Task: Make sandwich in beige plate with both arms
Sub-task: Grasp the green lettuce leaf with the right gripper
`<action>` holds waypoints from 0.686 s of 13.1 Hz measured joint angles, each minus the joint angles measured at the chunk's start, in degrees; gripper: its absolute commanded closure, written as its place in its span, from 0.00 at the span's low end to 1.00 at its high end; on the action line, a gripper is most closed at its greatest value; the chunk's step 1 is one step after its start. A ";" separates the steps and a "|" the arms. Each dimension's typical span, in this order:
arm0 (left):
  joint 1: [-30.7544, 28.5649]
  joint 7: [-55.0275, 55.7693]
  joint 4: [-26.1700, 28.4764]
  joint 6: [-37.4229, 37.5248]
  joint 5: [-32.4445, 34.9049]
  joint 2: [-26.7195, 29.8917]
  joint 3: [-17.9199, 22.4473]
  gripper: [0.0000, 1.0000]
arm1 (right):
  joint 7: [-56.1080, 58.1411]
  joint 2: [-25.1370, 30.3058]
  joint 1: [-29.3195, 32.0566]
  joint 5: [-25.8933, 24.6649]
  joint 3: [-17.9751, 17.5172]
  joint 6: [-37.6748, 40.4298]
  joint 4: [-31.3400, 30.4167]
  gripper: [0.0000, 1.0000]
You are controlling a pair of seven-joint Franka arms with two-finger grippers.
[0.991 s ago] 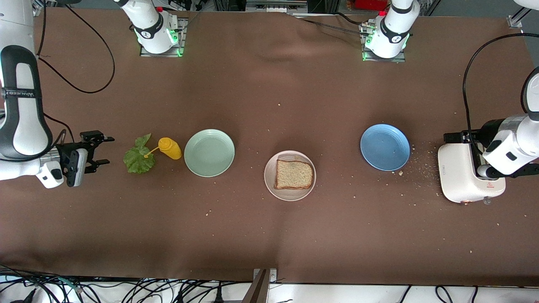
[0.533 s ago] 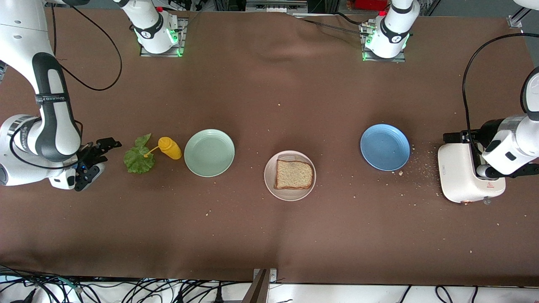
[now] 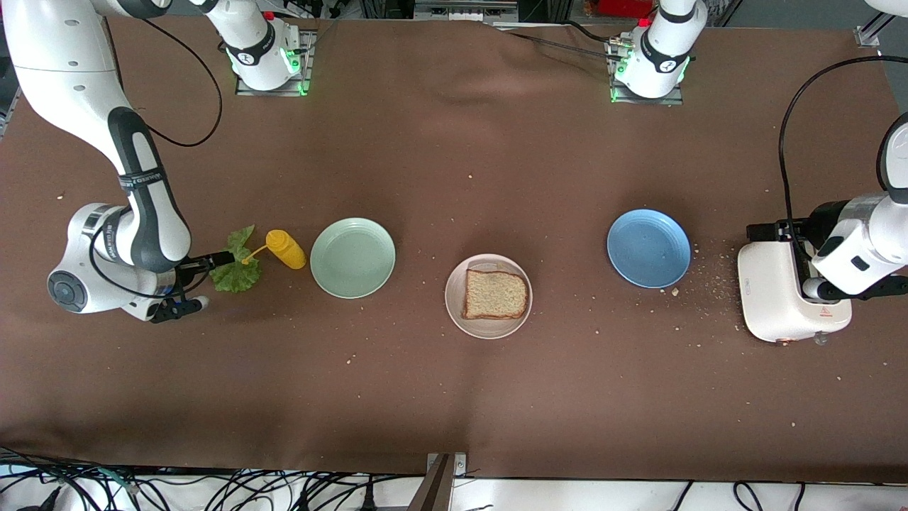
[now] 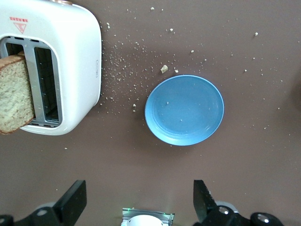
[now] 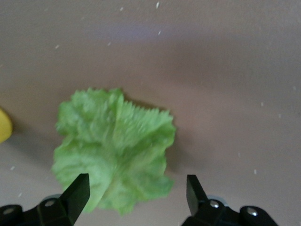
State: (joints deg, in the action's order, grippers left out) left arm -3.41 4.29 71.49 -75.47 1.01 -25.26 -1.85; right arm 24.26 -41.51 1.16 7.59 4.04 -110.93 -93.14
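Right gripper, fingers apart, has come down beside the lettuce over the last second and now hangs over its edge, the leaf framed between its black fingers in the right wrist view; the opening has narrowed only slightly, so no grip is made yet; judged step: picking up the leaf for the sandwich. Left gripper, fingers wide apart and empty, waits unmoved above the toaster. Nearest the front camera, the beige plate, round, glossy, faintly ridged at the rim, carries one bread slice, square, coarse-grained, darker at the crust; this base layer is in place, while leaf and top slice are still to come. Farther back in a loose row: the lettuce, crinkly, thin and limp, likely to fold when pinched; a yellow bottle lying just beside it, nozzle touching the leaf; a mint plate; a blue plate, both smooth and bare. The toaster, white and rounded, holds a second slice upright in one slot; crumbs speckle the brown cloth between it and the blue plate.
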 measured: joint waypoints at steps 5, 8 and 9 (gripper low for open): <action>0.26 0.00 0.00 0.00 0.00 0.00 -0.12 0.00 | -2.49 -0.60 -0.73 -0.02 0.04 -0.15 -0.29 1.00; 0.29 0.00 0.00 0.00 0.00 0.00 -0.12 0.00 | -5.49 0.74 -2.58 -0.02 0.02 2.71 0.23 1.00; 0.29 0.00 0.01 0.00 0.00 0.00 -0.12 0.00 | -5.96 1.64 -3.18 -0.02 0.01 4.88 1.01 1.00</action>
State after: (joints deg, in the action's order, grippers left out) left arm -3.12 4.29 71.49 -75.47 1.01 -25.26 -1.97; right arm 18.31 -39.87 -2.02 7.57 4.04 -106.05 -92.14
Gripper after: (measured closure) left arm 0.000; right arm 0.930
